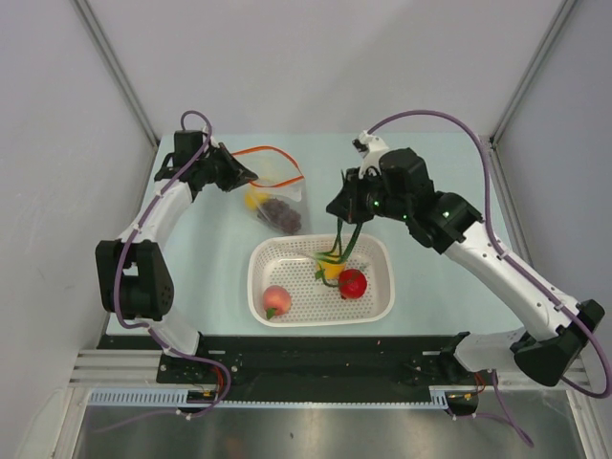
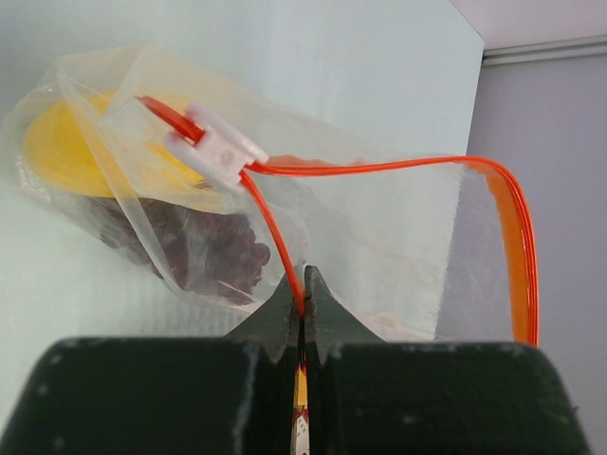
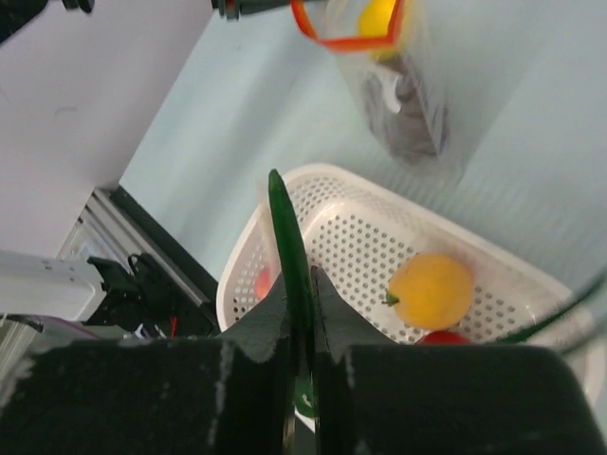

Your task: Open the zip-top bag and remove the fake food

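Left hand (image 2: 303, 292): jaws shut tight, pinching the bag (image 1: 279, 196) at its rim, right on the zip strip (image 2: 379, 167). The slider (image 2: 216, 147) sits at the far end of the strip. The strip bows out in a loop, so I judge the mouth open.

Bag position: on the counter (image 1: 210, 277) at the back, between the two arms and just behind the basket (image 1: 373, 251), with its mouth end lifted by the left hand. Inside it I see the yellow piece (image 2: 62, 152) and the grapes (image 2: 223, 248).

Right hand (image 3: 302, 284): jaws shut on the green onion (image 3: 287, 237), which hangs over the basket. In the basket: peach (image 1: 277, 300), red fruit (image 1: 352, 283), orange fruit (image 3: 432, 289).

Handling notes:
- Bag film is thin, crinkly and limp. It will slide or fold if pushed, so the rim pinch is what holds the mouth up. The strip is the stiffest part, hence the best grip.
- Yellow piece: smooth, hard, probably light and likely slippery. Take it across its width, reaching through the mouth.
- Grapes: a bumpy cluster, easier to pinch. They lie deeper, against the bottom fold.
- Risk: the bag may drag along if a piece catches on the film.

Estimate: two items left to pull.
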`<state>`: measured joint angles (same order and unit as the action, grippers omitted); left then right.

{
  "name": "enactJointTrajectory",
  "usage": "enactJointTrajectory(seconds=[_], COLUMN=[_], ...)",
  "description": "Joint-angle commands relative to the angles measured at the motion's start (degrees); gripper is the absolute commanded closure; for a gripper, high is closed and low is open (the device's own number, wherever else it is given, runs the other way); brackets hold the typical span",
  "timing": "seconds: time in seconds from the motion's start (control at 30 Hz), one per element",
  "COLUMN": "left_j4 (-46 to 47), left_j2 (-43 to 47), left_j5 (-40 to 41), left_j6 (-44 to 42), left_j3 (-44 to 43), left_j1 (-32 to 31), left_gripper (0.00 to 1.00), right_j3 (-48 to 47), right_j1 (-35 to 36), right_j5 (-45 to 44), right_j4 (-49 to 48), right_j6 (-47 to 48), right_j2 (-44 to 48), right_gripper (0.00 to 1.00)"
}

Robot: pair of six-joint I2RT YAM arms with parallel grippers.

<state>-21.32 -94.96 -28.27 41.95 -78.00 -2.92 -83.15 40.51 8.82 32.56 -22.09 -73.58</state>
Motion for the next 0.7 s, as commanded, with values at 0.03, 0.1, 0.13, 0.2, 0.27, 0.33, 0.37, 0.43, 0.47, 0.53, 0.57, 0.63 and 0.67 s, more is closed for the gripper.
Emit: enactJointTrajectory(seconds=[0.03, 0.1, 0.13, 0.2, 0.27, 0.33, 0.37, 0.43, 0.47, 0.53, 0.57, 0.63, 0.67], left_j4=[1.3, 0.9, 0.9, 0.9, 1.1, 1.3, 1.5, 2.0, 2.0, 2.0, 1.9, 1.7, 1.5], left_j2=[0.5, 0.6, 0.7, 0.7, 0.7, 0.7, 0.7, 0.7, 0.6, 0.6, 0.6, 0.7, 0.7], left_j5=[-0.5, -0.3, -0.2, -0.2, -0.3, -0.3, -0.4, -0.4, -0.5, -0.5, -0.6, -0.4, -0.5], left_j6=[-0.7, -1.0, -1.0, -1.0, -0.9, -0.8, -0.6, -0.5, -0.4, -0.5, -0.5, -0.6, -0.7], left_j3=[-1.5, -1.3, -1.3, -1.0, -0.8, -0.5, -0.4, -0.1, -0.1, -0.1, 0.0, -0.1, -0.2], left_j1=[0.5, 0.5, 0.5, 0.5, 0.5, 0.5, 0.5, 0.5, 0.5, 0.5, 0.5, 0.5, 0.5], left_gripper=[1.00, 1.00, 1.00, 1.00, 1.00, 1.00, 1.00, 1.00, 1.00, 1.00, 1.00, 1.00, 1.00], right_j3=[0.2, 0.2, 0.2, 0.2, 0.3, 1.1, 2.1, 5.2, 6.2, 8.7, 9.3, 10.9, 11.6], right_j1=[2.3, 2.5, 2.6, 2.7, 2.6, 2.8, 2.8, 2.8, 2.5, 2.2, 1.9, 0.8, -0.3], right_j5=[-2.4, -3.1, -4.2, -5.6, -6.7, -6.4, -5.7, -4.3, -3.6, -0.4, 0.1, 4.3, 7.2], right_j4=[3.7, 5.1, 5.6, 8.5, 12.1, 13.8, 13.6, 12.8, 11.4, 9.8, 9.0, 7.3, 6.5], right_j6=[-1.6, -1.6, -1.4, -1.8, -2.0, -1.4, -0.5, 0.0, 0.2, 0.8, 1.3, 1.3, 1.3], right_j2=[-2.2, -2.2, -2.1, -1.7, -1.4, -1.1, -0.8, 0.5, 0.7, 0.7, 0.5, -0.5, -0.9], right_gripper=[1.00, 1.00, 1.00, 1.00, 1.00, 1.00, 1.00, 1.00, 1.00, 1.00, 1.00, 1.00, 1.00])
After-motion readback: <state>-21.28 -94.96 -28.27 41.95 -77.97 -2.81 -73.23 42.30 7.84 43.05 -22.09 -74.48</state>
